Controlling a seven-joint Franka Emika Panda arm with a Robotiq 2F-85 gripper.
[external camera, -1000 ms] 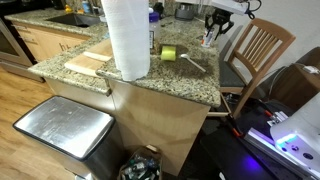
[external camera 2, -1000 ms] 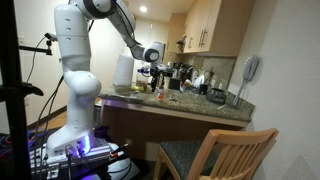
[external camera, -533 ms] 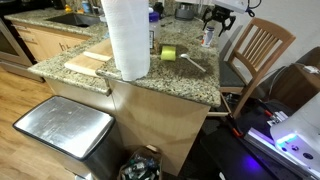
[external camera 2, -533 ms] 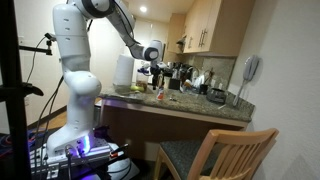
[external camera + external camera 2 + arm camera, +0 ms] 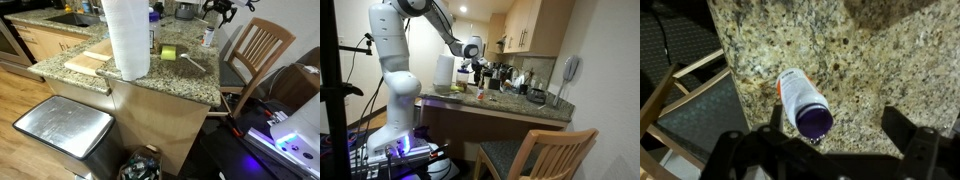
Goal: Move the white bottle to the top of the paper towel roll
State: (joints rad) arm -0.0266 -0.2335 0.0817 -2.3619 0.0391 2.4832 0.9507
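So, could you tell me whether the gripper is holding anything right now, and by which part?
Nothing is held: the gripper hangs open above the white bottle, which stands free on the counter.

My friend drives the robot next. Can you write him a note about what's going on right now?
Claw: open, empty, hovering over the white bottle.
Bottle: standing upright on the counter, at the end near the chair, not gripped.
Paper towel roll: upright at the counter's other end.
Done: bottle set down on the counter and let go.
Left: lower the claw, grab the bottle, lift it, carry it over and set it on top of the roll.
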